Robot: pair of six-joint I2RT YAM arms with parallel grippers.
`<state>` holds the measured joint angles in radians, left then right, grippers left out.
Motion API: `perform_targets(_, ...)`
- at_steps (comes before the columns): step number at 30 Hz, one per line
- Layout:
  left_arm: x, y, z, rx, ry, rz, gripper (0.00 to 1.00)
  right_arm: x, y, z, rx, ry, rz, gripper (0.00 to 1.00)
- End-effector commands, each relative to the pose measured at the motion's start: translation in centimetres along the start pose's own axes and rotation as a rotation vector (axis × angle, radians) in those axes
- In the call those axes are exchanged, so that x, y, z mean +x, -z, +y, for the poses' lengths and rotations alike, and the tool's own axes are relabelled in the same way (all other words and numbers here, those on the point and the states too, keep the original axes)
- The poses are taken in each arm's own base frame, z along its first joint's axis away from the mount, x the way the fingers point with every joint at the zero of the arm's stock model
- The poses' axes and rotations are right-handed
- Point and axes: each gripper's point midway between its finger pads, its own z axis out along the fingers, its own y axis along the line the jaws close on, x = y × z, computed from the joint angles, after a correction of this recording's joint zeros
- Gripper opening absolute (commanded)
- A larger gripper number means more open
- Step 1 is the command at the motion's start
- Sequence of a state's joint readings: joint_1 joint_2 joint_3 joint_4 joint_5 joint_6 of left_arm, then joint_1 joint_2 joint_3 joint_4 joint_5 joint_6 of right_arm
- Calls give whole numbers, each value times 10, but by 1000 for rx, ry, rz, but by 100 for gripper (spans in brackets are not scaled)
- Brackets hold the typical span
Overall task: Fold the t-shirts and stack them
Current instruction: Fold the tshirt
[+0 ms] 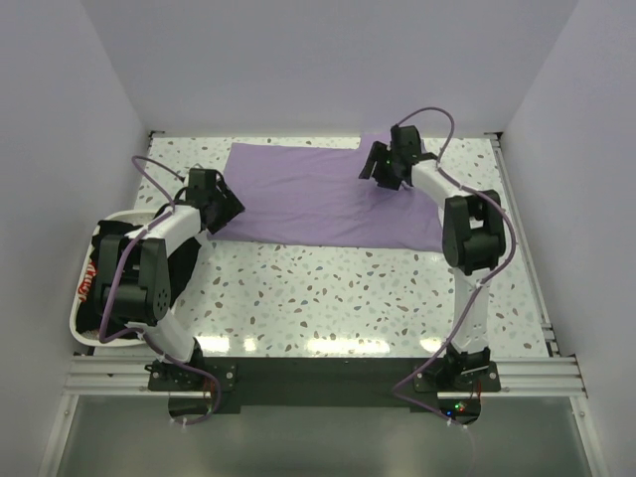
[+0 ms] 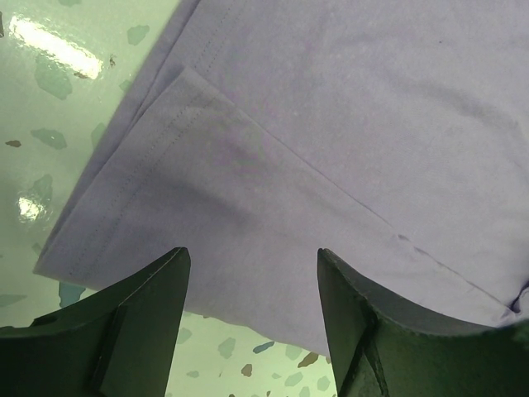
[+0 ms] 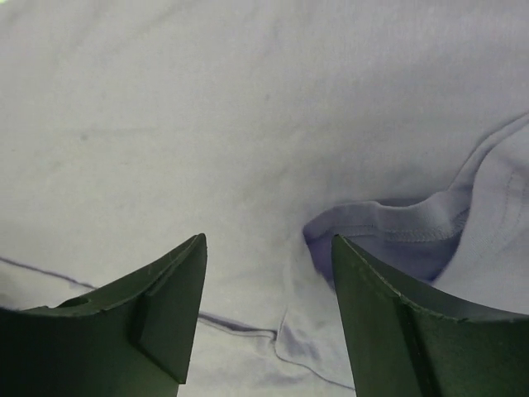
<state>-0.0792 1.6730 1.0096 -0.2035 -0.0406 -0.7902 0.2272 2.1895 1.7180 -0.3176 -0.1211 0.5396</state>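
The lavender t-shirt [image 1: 318,194] lies spread flat on the speckled table [image 1: 328,288], toward 12 o'clock in the top view. Its near hem runs roughly from 9 to 3 o'clock.

The left gripper [image 1: 221,204] sits at the shirt's 8 o'clock corner. In the left wrist view the left gripper [image 2: 252,281] is released, with its jaws spread wide. The folded bottom hem lies below them, its double row of stitching plain to see. Whether the fingertips [image 2: 140,322] touch the cloth, I cannot tell.

The right gripper [image 1: 383,164] hangs over the shirt's 1 o'clock part. From the right wrist the right gripper [image 3: 269,273] is likewise released — jaws apart and nothing held. The ribbed collar [image 3: 397,227] is puckered up just toward 2 o'clock of the gap.

At 9 o'clock of the table stands the white tray [image 1: 75,313], partly hidden by the left arm. Inside it lie the black t-shirts [image 1: 107,238], bunched, and a red-and-white print [image 1: 89,278] shows at the tray's outer wall — too small to read.
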Motion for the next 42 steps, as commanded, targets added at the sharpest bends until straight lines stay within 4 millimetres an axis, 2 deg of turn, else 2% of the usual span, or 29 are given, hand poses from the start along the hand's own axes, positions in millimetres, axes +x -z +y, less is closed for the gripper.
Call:
perform_targets(1,-22,11,-18,49,-20,-59,68,-59,50,24,-92,2,-170,66)
perform_targets(3,-22,11,-19,52,-20,-61,68,-62,57,16,-68,-9,-191,66)
perform_targets(4,-22,11,-19,52,-20,-61,68,-60,65,8,-47,-19,-196,65)
perform_targets(8,-22,11,-19,55,-21,-58,68,-50,72,-23,58,-45,-206,59)
perform_targets(12,-21,11,-20,61,-19,-55,68,-33,62,-46,122,-51,-170,40)
perform_targets(13,-21,10,-20,61,-19,-52,68,-31,59,-52,140,-56,-160,31)
perform_targets(15,-20,10,-21,64,-19,-50,68,-29,51,-66,187,-56,-150,25)
perform_targets(16,-20,10,-21,62,-22,-49,68,-35,51,-71,201,-55,-161,24)
perform_targets(17,-20,10,-20,62,-21,-49,68,-33,45,-79,229,-51,-156,24)
perform_targets(21,-18,9,-19,59,-24,-44,68,-48,35,-86,241,-35,-156,25)
perform_targets(31,-16,4,-20,58,-23,-31,68,-27,5,-84,185,-54,-83,24)
perform_targets(35,-17,5,-18,52,-25,-36,68,-24,-6,-80,157,-77,-71,27)
perform_targets(38,-17,5,-12,26,-23,-45,69,-21,-13,-78,155,-82,-58,34)
perform_targets(42,-17,9,5,-50,-1,-60,70,-19,-15,-79,161,-87,-42,50)
